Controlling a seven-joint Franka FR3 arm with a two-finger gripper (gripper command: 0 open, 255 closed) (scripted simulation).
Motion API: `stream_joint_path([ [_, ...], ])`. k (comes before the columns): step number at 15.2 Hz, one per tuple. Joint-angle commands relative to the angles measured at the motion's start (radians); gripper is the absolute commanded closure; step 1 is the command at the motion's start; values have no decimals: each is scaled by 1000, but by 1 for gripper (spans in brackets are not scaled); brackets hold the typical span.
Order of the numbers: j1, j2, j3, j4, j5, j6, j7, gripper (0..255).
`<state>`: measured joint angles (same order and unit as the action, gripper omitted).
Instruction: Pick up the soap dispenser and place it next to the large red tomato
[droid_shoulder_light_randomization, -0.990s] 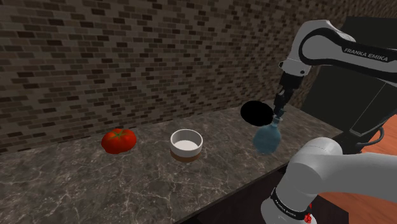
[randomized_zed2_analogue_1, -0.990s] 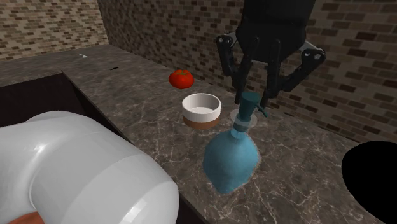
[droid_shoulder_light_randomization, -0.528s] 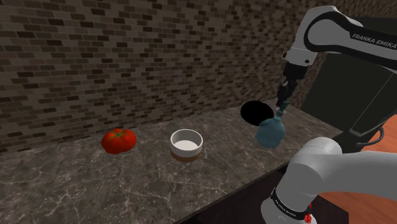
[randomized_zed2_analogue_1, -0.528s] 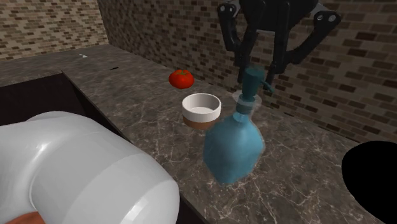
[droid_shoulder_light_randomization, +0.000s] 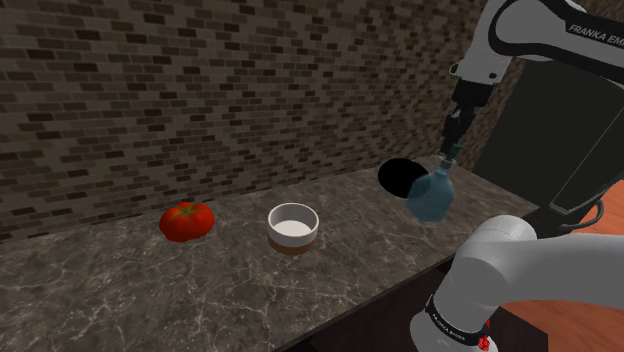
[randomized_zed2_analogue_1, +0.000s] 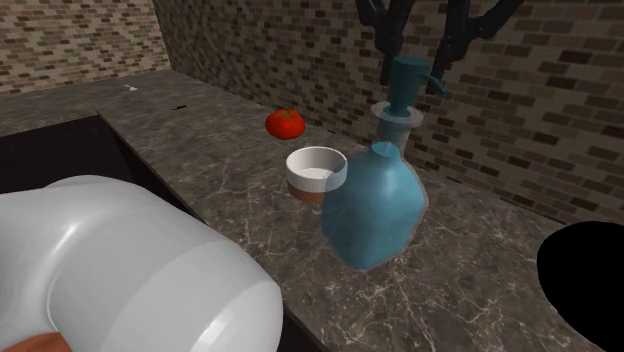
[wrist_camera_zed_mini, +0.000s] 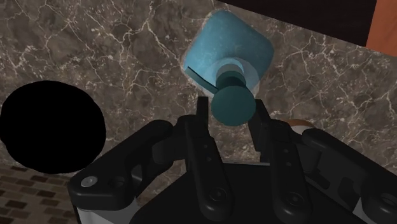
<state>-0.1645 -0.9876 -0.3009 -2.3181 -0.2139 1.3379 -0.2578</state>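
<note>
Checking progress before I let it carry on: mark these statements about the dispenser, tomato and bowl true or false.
1. The gripper is shut on the pump top of the blue soap dispenser. True.
2. The dispenser already stands beside the tomato. False: it hangs from the gripper, far across the counter.
3. In the shoulder view, the white bowl sits between tomato and dispenser. True.
4. The tomato lies inside the bowl. False: it rests on the counter, apart from it.

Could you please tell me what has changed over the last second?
The end effector rose, lifting the blue soap dispenser it grips off the counter. The tomato and the bowl stayed where they were.
</note>
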Motion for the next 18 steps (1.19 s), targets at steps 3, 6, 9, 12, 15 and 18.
stream_joint_path([
  [3, 6, 28, 8, 67, 9, -39, -2, 255],
  [6, 11, 50, 13, 121, 16, -71, -4, 255],
  [9, 15, 74, 17, 176, 22, -102, -6, 255],
  [12, 20, 99, 21, 233, 27, -135, -9, 255],
  [15, 24, 125, 24, 291, 33, -167, -12, 255],
  [18, 32, 153, 52, 284, 63, -136, 26, 255],
])
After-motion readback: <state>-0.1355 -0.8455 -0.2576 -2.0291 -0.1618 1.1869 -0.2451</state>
